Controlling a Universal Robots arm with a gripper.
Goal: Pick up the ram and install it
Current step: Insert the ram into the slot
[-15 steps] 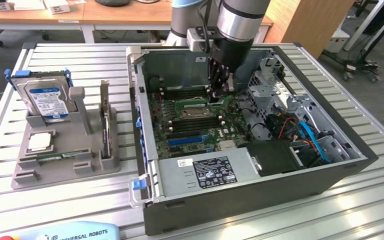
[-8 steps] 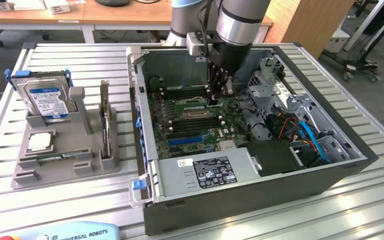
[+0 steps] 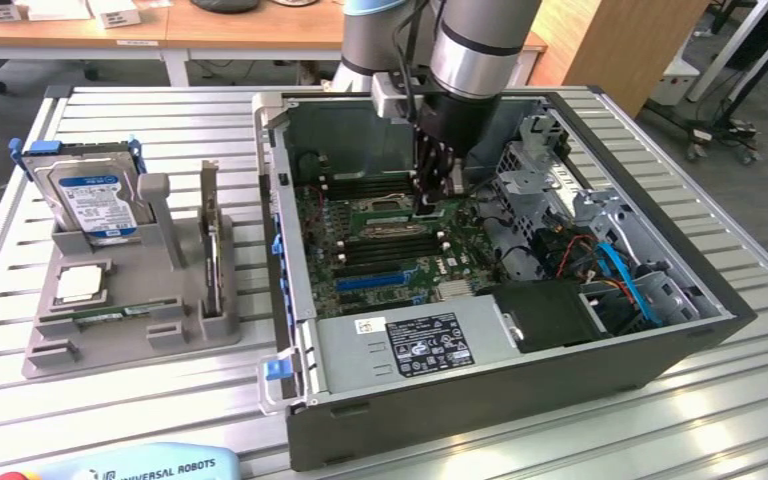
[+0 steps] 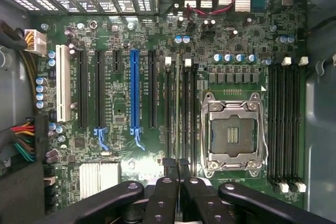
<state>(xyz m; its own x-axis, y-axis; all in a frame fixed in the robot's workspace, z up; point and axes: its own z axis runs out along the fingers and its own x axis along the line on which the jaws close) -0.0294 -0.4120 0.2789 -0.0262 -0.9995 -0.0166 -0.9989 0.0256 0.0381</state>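
My gripper point(image 3: 428, 203) reaches down into the open computer case point(image 3: 357, 395), just above the motherboard point(image 4: 121, 35). In the wrist view its black fingers point(image 4: 169, 182) are pressed together. A thin pale strip, the ram point(image 4: 177, 108) seen edge-on, runs straight out from between the fingertips. It lies in line with the second memory slot of the bank beside the empty processor socket point(image 4: 233, 132). I cannot tell whether it is seated in that slot or still above it. My gripper point(image 4: 177, 164) is shut on the ram.
A grey holder point(image 3: 131, 345) beside the case, on the exterior view's left, carries a hard drive point(image 3: 88, 200), a square silver chip point(image 3: 80, 283) and a narrow green strip point(image 3: 101, 318). Cables point(image 3: 611, 270) and a drive cage point(image 3: 544, 170) crowd the case at the exterior view's right. Another bank of memory slots point(image 4: 283, 124) lies past the socket.
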